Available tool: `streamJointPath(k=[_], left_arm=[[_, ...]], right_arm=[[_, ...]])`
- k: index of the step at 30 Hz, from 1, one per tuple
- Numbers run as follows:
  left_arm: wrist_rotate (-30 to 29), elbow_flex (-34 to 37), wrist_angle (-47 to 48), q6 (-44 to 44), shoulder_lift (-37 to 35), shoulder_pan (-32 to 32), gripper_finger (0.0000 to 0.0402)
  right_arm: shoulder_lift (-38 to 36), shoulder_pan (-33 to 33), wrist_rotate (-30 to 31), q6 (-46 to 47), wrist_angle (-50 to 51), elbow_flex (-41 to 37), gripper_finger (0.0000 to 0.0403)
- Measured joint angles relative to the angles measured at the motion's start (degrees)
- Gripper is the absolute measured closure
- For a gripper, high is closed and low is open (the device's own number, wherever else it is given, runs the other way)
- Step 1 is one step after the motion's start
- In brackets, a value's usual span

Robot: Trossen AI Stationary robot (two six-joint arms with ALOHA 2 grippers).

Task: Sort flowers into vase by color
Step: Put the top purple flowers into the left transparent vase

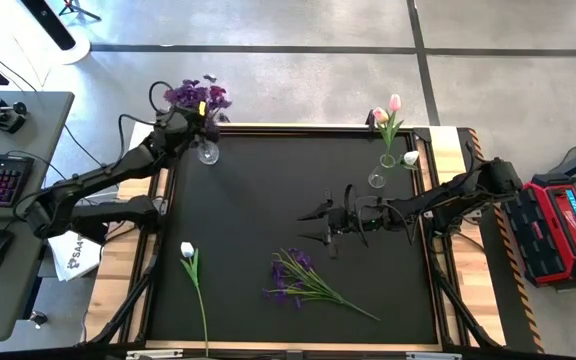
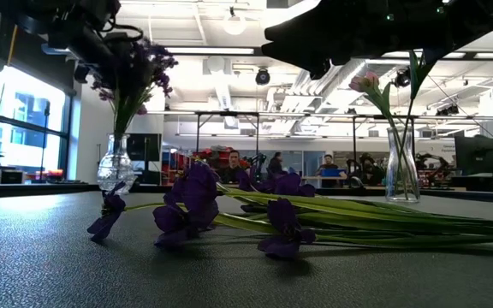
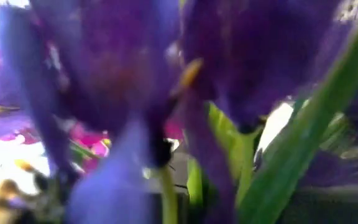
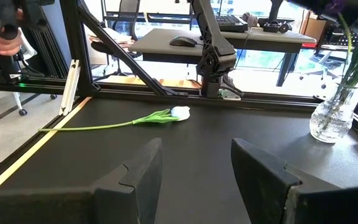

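With the left gripper (image 1: 200, 112) clenched on a purple stem over the far-left vase (image 1: 207, 152), I'd seat it straight before letting go, while the right gripper (image 1: 318, 225), fingers released, hangs over bare worktop just beyond the purple flowers (image 1: 296, 280) lying there.

A grey tiled floor (image 1: 298, 70) surrounds the table, with a desk (image 1: 8, 200) alongside and ceiling lights (image 2: 229, 51) overhead.

Robotics lab, open-plan and busy.
Behind the right gripper (image 4: 194, 177) stood a desk (image 4: 229, 40) with a mouse (image 4: 183, 41); ceiling strip lights, seated people (image 2: 229, 162) beyond.
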State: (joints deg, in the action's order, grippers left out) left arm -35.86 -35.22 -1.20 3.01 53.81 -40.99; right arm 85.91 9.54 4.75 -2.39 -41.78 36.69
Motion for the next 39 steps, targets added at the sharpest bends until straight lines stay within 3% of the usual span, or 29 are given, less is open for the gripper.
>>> streamJointPath(k=[5,12,17,21,30,39], left_arm=[[0.56,0.00,2.46,1.89,-0.06,-0.58,0.0369],[1.17,0.00,4.42,2.06,-0.80,-2.24,0.0281],[3.67,-1.71,7.80,2.00,-4.14,-2.23,0.0244],[6.96,-3.44,12.26,4.23,-7.01,-1.76,0.0239],[7.23,-6.12,15.49,3.41,-11.80,1.34,0.0240],[6.71,-7.68,19.84,4.24,-11.83,2.56,0.0253]], right_arm=[[0.00,0.00,0.00,-0.04,0.00,0.00,0.0226],[0.00,0.00,0.02,-0.07,0.00,0.00,0.0226],[0.00,0.00,0.02,-0.05,0.00,0.00,0.0226],[0.00,0.00,0.05,-0.06,0.00,0.00,0.0226],[0.00,0.00,0.13,-0.03,0.00,0.00,0.0226],[0.00,0.00,0.11,-0.02,0.00,0.00,0.0226]])
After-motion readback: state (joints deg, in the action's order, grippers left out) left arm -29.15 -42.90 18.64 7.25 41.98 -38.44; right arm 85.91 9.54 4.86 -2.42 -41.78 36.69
